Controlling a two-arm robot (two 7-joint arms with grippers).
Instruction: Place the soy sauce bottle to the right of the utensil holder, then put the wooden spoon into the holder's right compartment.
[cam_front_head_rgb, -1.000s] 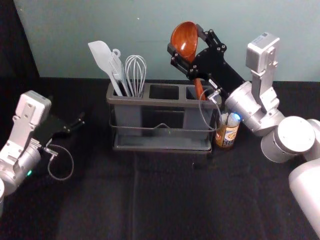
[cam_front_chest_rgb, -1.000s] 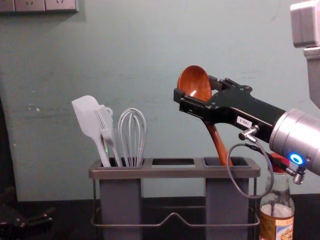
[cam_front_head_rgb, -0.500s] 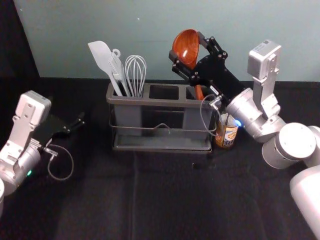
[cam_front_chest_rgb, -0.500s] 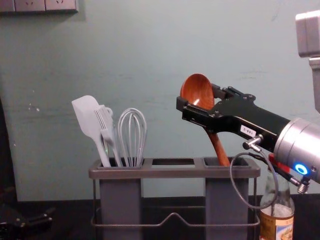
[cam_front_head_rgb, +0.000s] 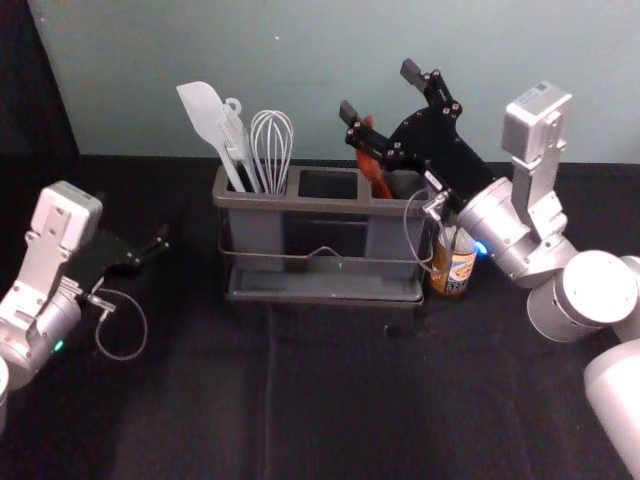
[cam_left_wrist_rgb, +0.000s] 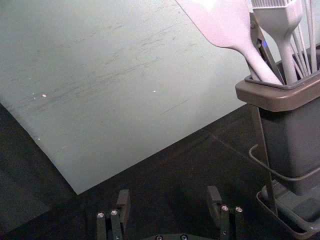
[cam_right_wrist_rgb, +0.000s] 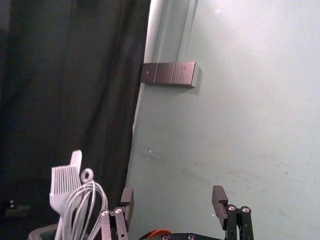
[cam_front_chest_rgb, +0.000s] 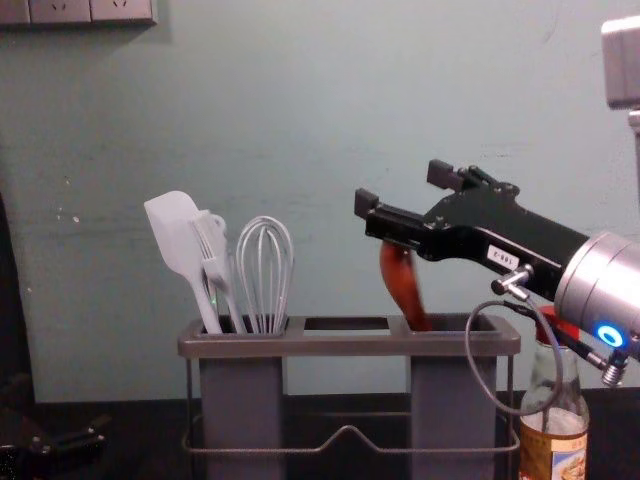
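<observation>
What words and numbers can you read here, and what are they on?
None that I can read for sure.
Bottle: its label has printing, too blurry to read.
Right gripper: the white sticker on its black body has tiny marks, too small to read surely.
Silver box on the right arm: a small tag on top, too small to read.
</observation>
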